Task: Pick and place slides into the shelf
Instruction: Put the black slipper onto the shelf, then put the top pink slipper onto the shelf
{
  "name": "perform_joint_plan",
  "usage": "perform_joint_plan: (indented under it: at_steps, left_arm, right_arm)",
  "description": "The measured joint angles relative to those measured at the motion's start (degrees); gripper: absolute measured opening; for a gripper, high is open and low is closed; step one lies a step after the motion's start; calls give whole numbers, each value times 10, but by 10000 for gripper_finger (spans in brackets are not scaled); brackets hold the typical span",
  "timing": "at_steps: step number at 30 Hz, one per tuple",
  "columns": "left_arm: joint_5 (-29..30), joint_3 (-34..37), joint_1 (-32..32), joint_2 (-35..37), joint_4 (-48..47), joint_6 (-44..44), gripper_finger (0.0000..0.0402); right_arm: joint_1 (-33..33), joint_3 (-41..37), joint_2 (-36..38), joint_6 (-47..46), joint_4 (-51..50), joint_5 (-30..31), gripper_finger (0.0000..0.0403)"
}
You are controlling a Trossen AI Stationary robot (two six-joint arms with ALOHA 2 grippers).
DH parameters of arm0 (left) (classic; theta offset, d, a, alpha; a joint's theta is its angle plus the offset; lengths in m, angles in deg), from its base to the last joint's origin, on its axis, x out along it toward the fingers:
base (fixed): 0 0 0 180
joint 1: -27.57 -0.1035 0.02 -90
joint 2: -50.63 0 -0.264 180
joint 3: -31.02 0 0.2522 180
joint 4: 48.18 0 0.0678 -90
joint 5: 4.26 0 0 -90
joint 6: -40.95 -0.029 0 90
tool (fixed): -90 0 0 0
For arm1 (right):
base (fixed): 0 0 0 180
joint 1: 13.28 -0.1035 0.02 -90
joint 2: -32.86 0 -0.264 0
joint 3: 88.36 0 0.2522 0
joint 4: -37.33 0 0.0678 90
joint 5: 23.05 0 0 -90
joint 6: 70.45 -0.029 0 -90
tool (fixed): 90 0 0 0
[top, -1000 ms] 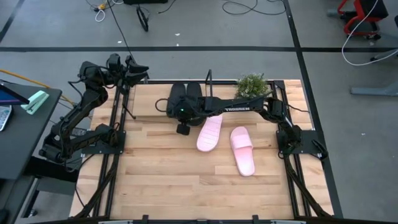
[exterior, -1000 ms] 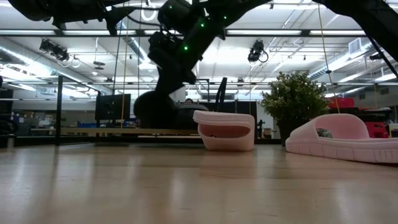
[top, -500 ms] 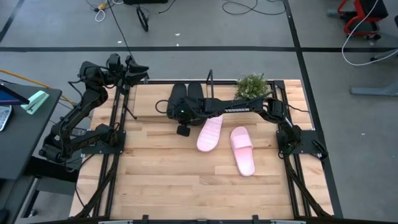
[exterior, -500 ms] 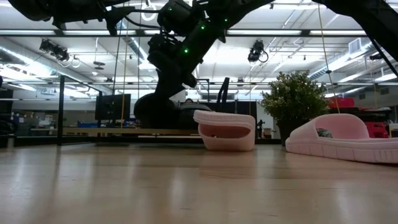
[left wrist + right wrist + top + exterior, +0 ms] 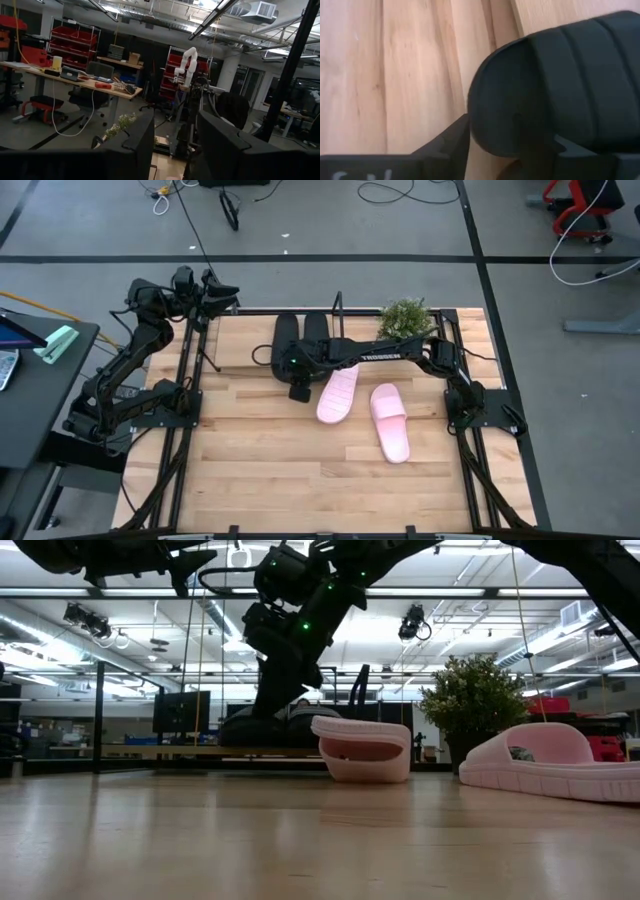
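1. High view: the right gripper (image 5: 296,352) reaches across the back of the table (image 5: 250,470) and sits over the near end of the two black slides (image 5: 301,332). They lie side by side at the back edge, just beside the plant (image 5: 405,317). That is probably their spot on the shelf. The two pink slides (image 5: 337,393) lie apart on the open boards, not yet put away. The left gripper (image 5: 215,295) waits at the back left corner, well clear so the right arm can work
2. Low view: the right arm comes down onto the dark slides, which rest on the shelf (image 5: 180,751), a low wooden base behind the nearer pink slide. The arm hides the contact itself
3. Left wrist view: the left gripper's fingers (image 5: 135,145) stand apart with only the room between them. It is released and carrying nothing
4. Right wrist view: the rounded end of a black slide fills the picture over bare boards, close against the gripper. The gripper is opening and has let go of it. Judging by where the slide lies, this looks like the setting-down step, with the pink pair to follow
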Motion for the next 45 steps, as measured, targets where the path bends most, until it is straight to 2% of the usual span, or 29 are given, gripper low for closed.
perform_joint_plan:
  at_steps: [10, 17, 23, 32, 37, 45]
  left_arm:
    - [0, 0, 0, 0, 0, 0, 146]
    - [0, 0, 0, 0, -4, 10, 156]
    - [-3, 0, 10, 0, -64, 31, 150]
    - [-6, 0, 53, 0, -201, 5, 148]
    - [-6, 0, 103, 0, -212, 0, 152]
    - [18, 0, 203, 0, -216, -6, 136]
  right_arm:
    - [-2, 0, 8, -3, -14, -1, 183]
    - [-14, 2, 95, -10, -52, 11, 177]
    - [-57, 2, 154, -36, -165, 40, 174]
    - [-136, -4, 168, -116, -383, 112, 170]
    - [-168, -91, 202, -174, -377, 114, 170]
    - [-221, -323, 349, -315, -263, 112, 170]
